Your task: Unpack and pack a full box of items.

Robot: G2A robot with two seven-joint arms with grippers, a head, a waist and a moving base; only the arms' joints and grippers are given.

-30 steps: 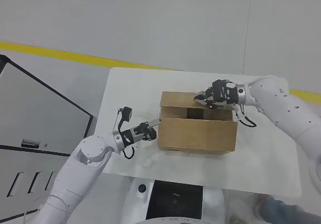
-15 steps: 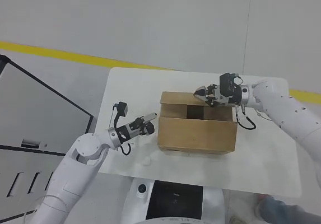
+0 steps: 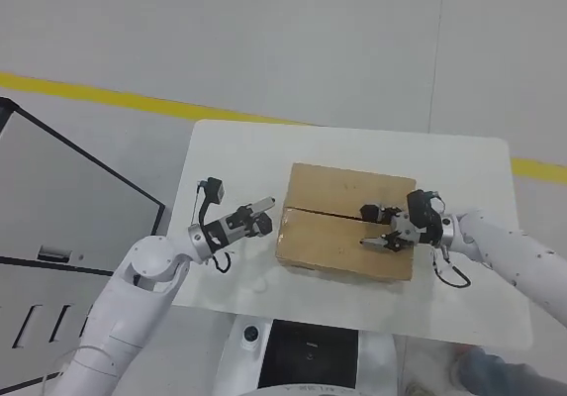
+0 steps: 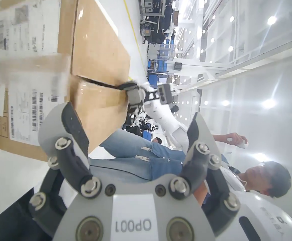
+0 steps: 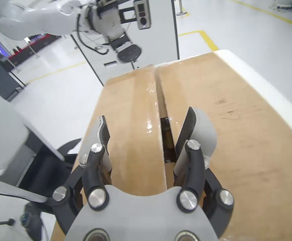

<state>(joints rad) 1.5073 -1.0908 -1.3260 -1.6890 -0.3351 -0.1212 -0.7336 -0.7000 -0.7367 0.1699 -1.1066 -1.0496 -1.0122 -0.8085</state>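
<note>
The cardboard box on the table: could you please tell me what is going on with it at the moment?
The cardboard box sits on the white table with its top flaps folded down and a narrow seam between them. The right end effector is open above that seam at one end. The left end effector, also open, hangs beside the opposite end, clear of it.

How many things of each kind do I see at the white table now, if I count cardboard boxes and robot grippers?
cardboard box: 1
grippers: 2 (left gripper, right gripper)
Total: 3
</note>
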